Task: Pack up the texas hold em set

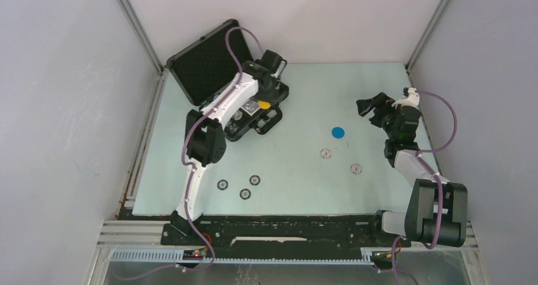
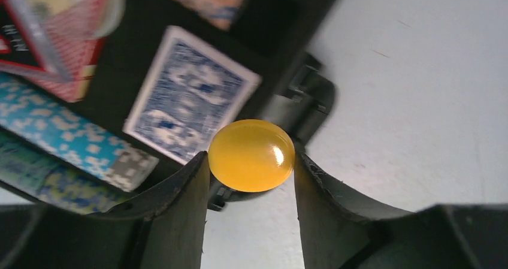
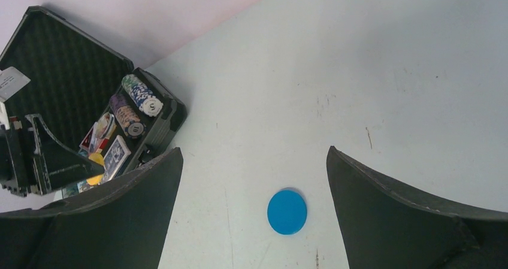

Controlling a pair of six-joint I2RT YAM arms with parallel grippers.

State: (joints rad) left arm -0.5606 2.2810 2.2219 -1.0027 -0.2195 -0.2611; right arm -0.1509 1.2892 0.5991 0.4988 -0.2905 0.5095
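Left wrist | red deck (image 2: 69, 53) blurred, cropped | orange disc (image 2: 251, 155) overlaps briefcase (image 2: 138, 53) edge

Top view, dial centred on the table (image 1: 304, 88): the open briefcase (image 1: 206, 63) stands at 10 o'clock, three chips (image 1: 245, 194) lie at 7, two chips (image 1: 326, 153) at 4 and a loose disc (image 1: 337, 132) at 3. Inside the briefcase the card deck (image 2: 191, 95) lies beside the chip rows (image 2: 72, 137) — at the deck's 3 o'clock, over the front edge, a second disc (image 2: 251, 152) sits between the fingers of the left gripper (image 2: 251, 164).
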